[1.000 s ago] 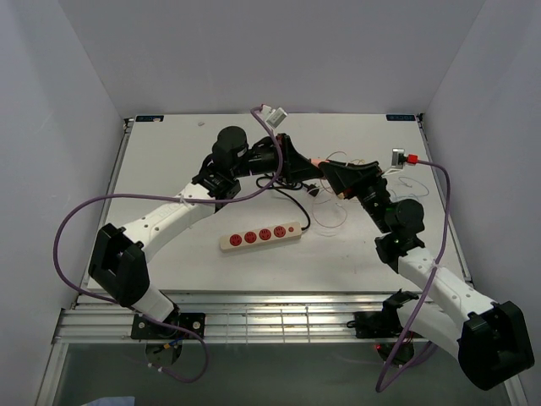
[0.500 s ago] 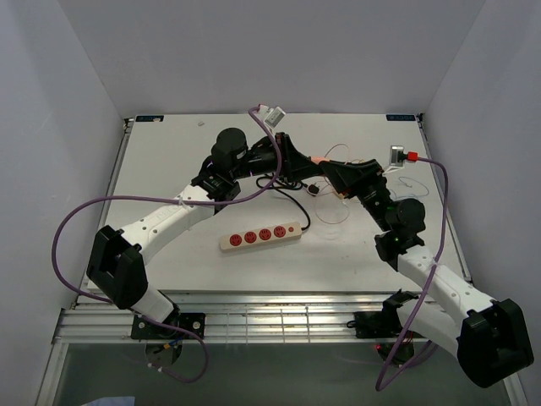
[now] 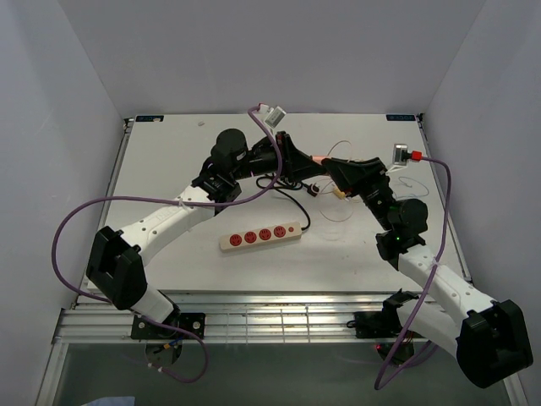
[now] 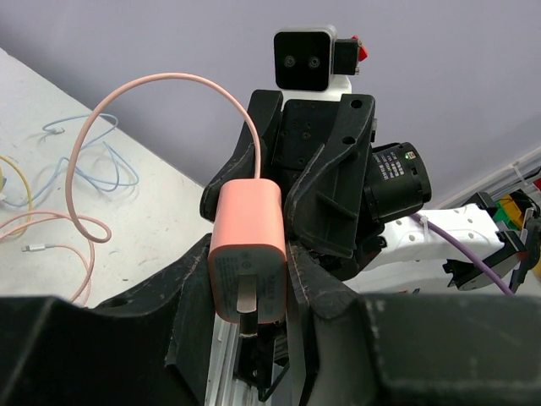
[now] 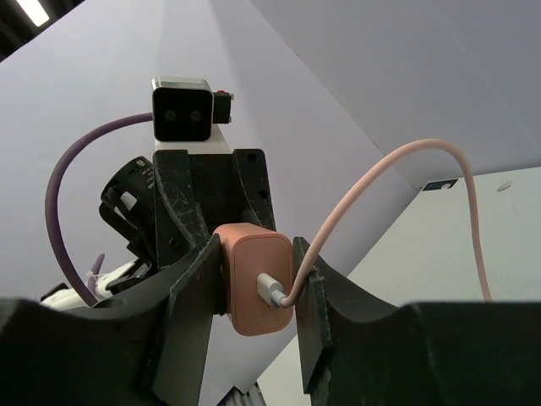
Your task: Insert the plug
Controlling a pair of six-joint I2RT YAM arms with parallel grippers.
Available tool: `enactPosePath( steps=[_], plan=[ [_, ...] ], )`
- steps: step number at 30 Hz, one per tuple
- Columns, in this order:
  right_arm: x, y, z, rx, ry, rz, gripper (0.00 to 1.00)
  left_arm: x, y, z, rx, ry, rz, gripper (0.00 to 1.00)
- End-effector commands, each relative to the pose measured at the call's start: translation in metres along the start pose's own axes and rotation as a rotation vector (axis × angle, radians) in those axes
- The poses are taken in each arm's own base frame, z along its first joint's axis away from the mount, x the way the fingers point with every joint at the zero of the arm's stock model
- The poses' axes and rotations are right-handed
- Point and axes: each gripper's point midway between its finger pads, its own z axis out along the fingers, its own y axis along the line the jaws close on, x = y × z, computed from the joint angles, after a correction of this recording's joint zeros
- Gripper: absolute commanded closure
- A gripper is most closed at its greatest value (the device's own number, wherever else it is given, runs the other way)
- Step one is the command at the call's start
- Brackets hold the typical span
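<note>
A salmon-pink charger plug (image 3: 317, 159) with a pink cable hangs in mid-air between both grippers above the far middle of the table. My left gripper (image 4: 249, 258) is shut on the plug (image 4: 249, 245), whose metal prong end faces its camera. My right gripper (image 5: 254, 288) grips the same plug (image 5: 254, 283) from the opposite end, where the cable enters, its fingers against the plug's sides. In the top view the left gripper (image 3: 304, 163) and right gripper (image 3: 332, 167) meet tip to tip. The white power strip (image 3: 260, 237) with red sockets lies on the table, nearer than the grippers.
The strip's black cord (image 3: 292, 203) curls behind it. Thin loose cables (image 3: 338, 211) lie on the table under the right gripper; several more (image 4: 51, 169) show in the left wrist view. White walls stand to the left, right and back.
My right gripper has hardly moved but has closed on the plug at the left gripper's tip, and its fingers now sit around it. The left arm has hardly moved.
</note>
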Motion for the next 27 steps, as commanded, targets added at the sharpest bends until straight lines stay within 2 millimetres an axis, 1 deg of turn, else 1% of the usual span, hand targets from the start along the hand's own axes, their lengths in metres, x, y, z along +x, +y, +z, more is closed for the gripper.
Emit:
enactPosePath(
  steps=[1, 2, 3, 4, 5, 6, 9, 10, 11, 12, 13, 14, 15, 16, 18, 22, 24, 25, 26, 27],
  plan=[
    [-0.010, 0.033, 0.009, -0.110, -0.007, -0.029, 0.92, -0.004, -0.031, -0.002, 0.053, -0.022, 0.042, 1.00],
    [-0.010, 0.033, 0.009, -0.108, -0.007, -0.029, 0.92, -0.005, -0.030, -0.003, 0.052, -0.023, 0.040, 1.00],
    [-0.010, 0.033, 0.010, -0.105, -0.004, -0.029, 0.92, -0.003, -0.030, -0.002, 0.051, -0.017, 0.030, 0.95],
    [-0.012, 0.033, 0.011, -0.102, -0.006, -0.030, 0.92, -0.003, -0.029, -0.002, 0.047, -0.017, 0.028, 0.87],
    [-0.011, 0.030, 0.011, -0.084, -0.003, -0.024, 0.92, -0.003, -0.029, -0.002, 0.042, -0.021, 0.025, 0.77],
    [-0.012, 0.030, 0.011, -0.078, -0.007, -0.026, 0.92, -0.003, -0.028, -0.003, 0.034, -0.019, 0.019, 0.70],
    [-0.013, 0.025, 0.009, -0.055, -0.015, -0.040, 0.92, -0.003, -0.025, -0.004, 0.014, -0.026, 0.018, 0.57],
    [-0.013, 0.024, 0.009, -0.050, -0.017, -0.046, 0.92, -0.002, -0.027, -0.006, 0.014, -0.026, 0.023, 0.43],
    [-0.014, 0.023, 0.009, -0.046, -0.017, -0.059, 0.92, -0.002, -0.026, -0.007, 0.010, -0.028, 0.022, 0.33],
    [-0.013, 0.022, 0.009, -0.040, -0.014, -0.060, 0.92, -0.003, -0.025, -0.008, 0.000, -0.035, 0.020, 0.25],
    [-0.013, 0.021, 0.009, -0.038, -0.011, -0.064, 0.92, -0.003, -0.025, -0.008, -0.002, -0.037, 0.018, 0.14],
    [-0.012, 0.021, 0.009, -0.038, -0.005, -0.064, 0.92, -0.002, -0.023, -0.009, -0.009, -0.036, 0.016, 0.09],
    [-0.012, 0.023, 0.010, -0.045, 0.000, -0.072, 0.92, -0.001, -0.022, -0.009, -0.019, -0.035, 0.011, 0.07],
    [-0.011, 0.023, 0.010, -0.049, 0.006, -0.075, 0.92, 0.000, -0.020, -0.009, -0.024, -0.032, 0.005, 0.02],
    [-0.010, 0.025, 0.011, -0.058, 0.015, -0.084, 0.92, 0.000, -0.017, -0.009, -0.043, -0.027, -0.002, 0.02],
    [-0.010, 0.019, 0.010, -0.032, 0.016, -0.093, 0.92, 0.003, -0.018, -0.012, -0.045, -0.021, -0.004, 0.02],
    [-0.011, 0.017, 0.010, -0.017, 0.018, -0.114, 0.92, 0.002, -0.019, -0.016, -0.061, -0.028, 0.006, 0.02],
    [-0.014, 0.017, 0.012, -0.012, 0.018, -0.152, 0.92, -0.001, -0.016, -0.017, -0.090, -0.046, 0.008, 0.02],
    [-0.011, 0.011, 0.012, 0.015, 0.042, -0.167, 0.92, 0.002, -0.010, -0.020, -0.128, -0.039, -0.004, 0.02],
    [-0.013, 0.011, 0.012, 0.021, 0.051, -0.195, 0.92, -0.001, -0.010, -0.024, -0.152, -0.043, 0.014, 0.02]
  ],
)
